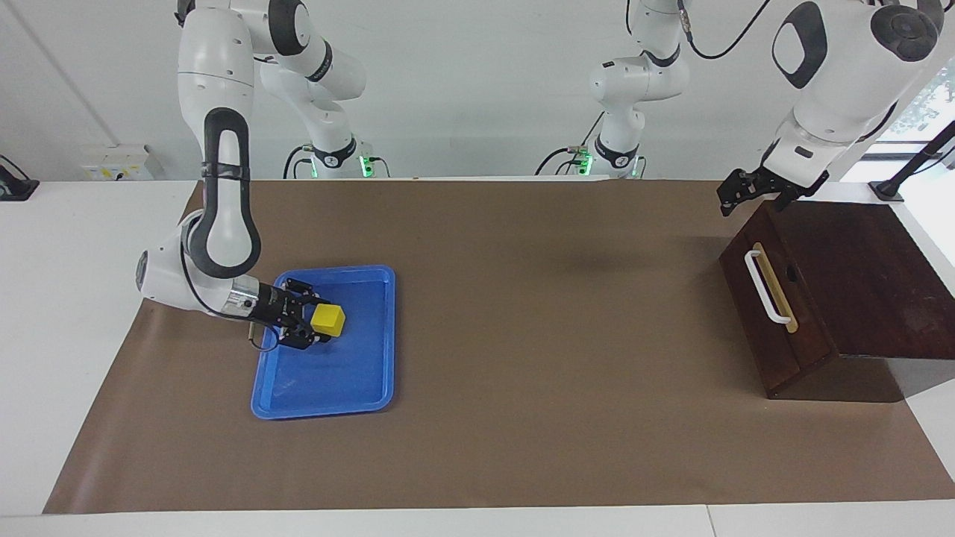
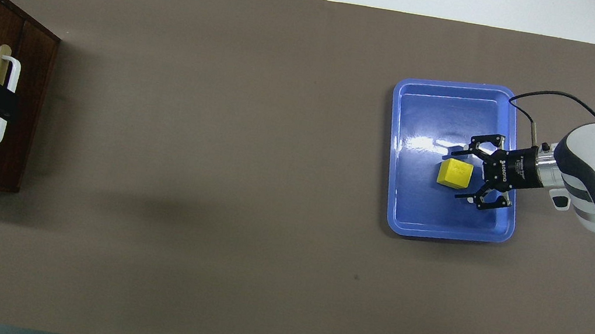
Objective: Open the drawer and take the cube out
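The small yellow cube (image 1: 328, 319) lies in the flat blue tray (image 1: 358, 388) toward the right arm's end of the table; it also shows in the overhead view (image 2: 454, 174). My right gripper (image 1: 319, 321) is low in the tray, open, with a finger on each side of the cube. The dark wooden drawer (image 1: 809, 321) with its white bar handle (image 1: 765, 287) is pushed shut in its box at the left arm's end. My left gripper (image 1: 755, 195) is open, up in the air over the box's top edge; from overhead it (image 2: 1, 100) covers the handle (image 2: 9, 83).
A brown mat (image 1: 522, 298) covers the table between the tray (image 2: 402, 218) and the wooden box (image 1: 880, 276). White table edge (image 1: 74, 298) borders the mat.
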`<state>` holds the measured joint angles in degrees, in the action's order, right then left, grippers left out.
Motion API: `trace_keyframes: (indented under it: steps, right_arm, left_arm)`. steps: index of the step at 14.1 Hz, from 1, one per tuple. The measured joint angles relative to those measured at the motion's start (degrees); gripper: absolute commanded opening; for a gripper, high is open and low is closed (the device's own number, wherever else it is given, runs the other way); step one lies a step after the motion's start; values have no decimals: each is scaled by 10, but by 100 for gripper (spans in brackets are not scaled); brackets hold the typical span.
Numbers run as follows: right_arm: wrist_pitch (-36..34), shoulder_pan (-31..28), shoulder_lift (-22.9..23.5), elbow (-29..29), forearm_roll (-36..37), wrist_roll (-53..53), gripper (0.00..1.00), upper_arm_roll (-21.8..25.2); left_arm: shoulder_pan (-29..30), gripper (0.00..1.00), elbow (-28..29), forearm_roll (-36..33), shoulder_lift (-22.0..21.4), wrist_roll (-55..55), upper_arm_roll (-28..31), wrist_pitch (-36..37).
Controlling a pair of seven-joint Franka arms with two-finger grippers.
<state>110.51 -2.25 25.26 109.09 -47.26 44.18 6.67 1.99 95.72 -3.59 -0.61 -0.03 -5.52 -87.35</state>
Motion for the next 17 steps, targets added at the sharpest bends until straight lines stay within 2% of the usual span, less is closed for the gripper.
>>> trace_keyframes:
  steps: [3, 7, 12, 17]
  right_arm:
    - [-2, 2, -5, -35, 42, -4, 100, 0]
    - [-29, 4, -27, -101, 146, -54, 100, -1]
    - [-43, 6, -94, -119, 250, -178, 100, -4]
    - [-125, 6, -171, -135, 361, -327, 100, -7]
  left_arm:
    - [-10, 100, 9, 0, 0, 0, 0, 6]
    - [-10, 100, 8, 1, 0, 6, 0, 32]
    - [-17, 100, -14, 2, 3, 10, 0, 49]
    - [-18, 100, -30, 2, 3, 28, 3, 49]
